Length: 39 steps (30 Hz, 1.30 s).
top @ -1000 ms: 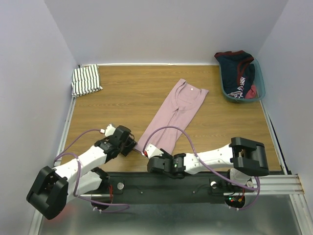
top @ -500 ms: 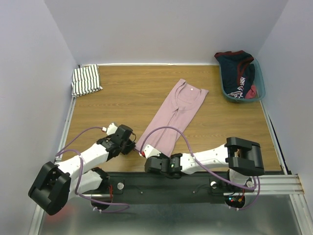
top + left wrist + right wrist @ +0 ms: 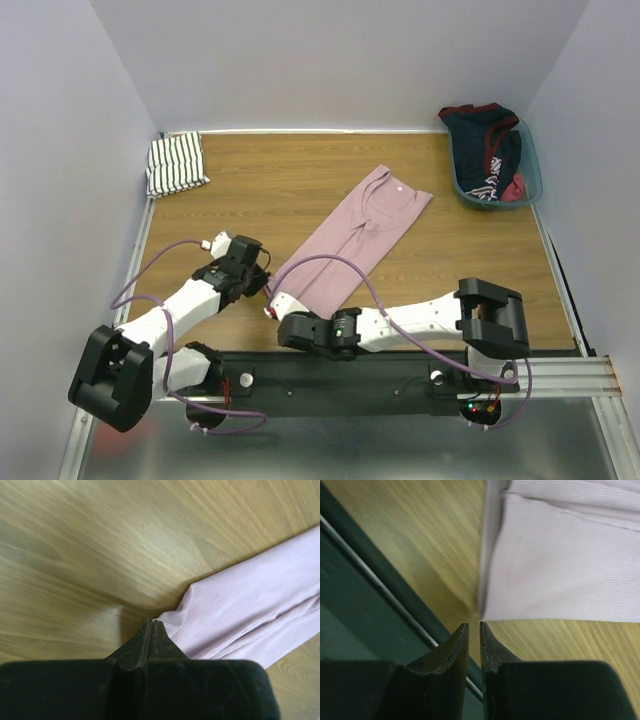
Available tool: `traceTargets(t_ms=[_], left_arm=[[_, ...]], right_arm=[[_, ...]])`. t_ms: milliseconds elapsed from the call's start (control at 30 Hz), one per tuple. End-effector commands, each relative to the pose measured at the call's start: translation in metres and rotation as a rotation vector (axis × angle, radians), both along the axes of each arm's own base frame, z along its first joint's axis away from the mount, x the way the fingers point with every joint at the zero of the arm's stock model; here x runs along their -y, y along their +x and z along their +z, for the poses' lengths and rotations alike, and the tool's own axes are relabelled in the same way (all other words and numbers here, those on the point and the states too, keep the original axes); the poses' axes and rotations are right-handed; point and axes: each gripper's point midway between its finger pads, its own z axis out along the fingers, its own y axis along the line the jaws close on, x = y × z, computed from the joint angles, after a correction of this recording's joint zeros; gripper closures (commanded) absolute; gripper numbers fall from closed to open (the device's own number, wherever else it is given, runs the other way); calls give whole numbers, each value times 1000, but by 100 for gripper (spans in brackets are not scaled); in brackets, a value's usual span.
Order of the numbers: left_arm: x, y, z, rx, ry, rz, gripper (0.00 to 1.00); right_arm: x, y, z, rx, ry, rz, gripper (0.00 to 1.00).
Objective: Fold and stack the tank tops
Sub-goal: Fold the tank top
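Note:
The pink tank top (image 3: pixel 355 240) lies flat in a long diagonal strip on the wooden table, neckline toward the far right. Its near hem lies between my two grippers. My left gripper (image 3: pixel 262 285) (image 3: pixel 151 622) is shut, and the hem corner of the pink top (image 3: pixel 250 600) runs right into its tips. My right gripper (image 3: pixel 278 305) (image 3: pixel 474 626) keeps a narrow gap; the other hem corner (image 3: pixel 560 570) lies just beyond its tips, with bare wood showing in the gap. The striped tank top (image 3: pixel 177 165) sits folded in the far left corner.
A teal basket (image 3: pixel 528 185) holding dark navy and red clothing stands at the far right. The dark metal rail (image 3: pixel 360 580) of the table's near edge runs just beside my right gripper. Walls close in the table on three sides.
Both grippers closed down. The left one slid away from the near edge. The pink top swung with it: its near hem went left, its neckline right.

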Motion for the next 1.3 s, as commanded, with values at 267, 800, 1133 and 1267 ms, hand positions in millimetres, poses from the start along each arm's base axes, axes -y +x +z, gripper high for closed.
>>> traceTargets(t_ms=[267, 800, 1133, 1267], left_arm=[[-56, 35, 30, 83, 92, 53, 100], [-78, 40, 40, 62, 117, 140, 36], [-76, 19, 17, 5, 78, 161, 46], [-74, 19, 8, -18, 77, 150, 47]], right_arm=[[-89, -22, 12, -200, 168, 39, 81], [-86, 13, 56, -53, 245, -52, 58], [-94, 25, 43, 15, 190, -38, 58], [-97, 32, 41, 58, 163, -24, 52]])
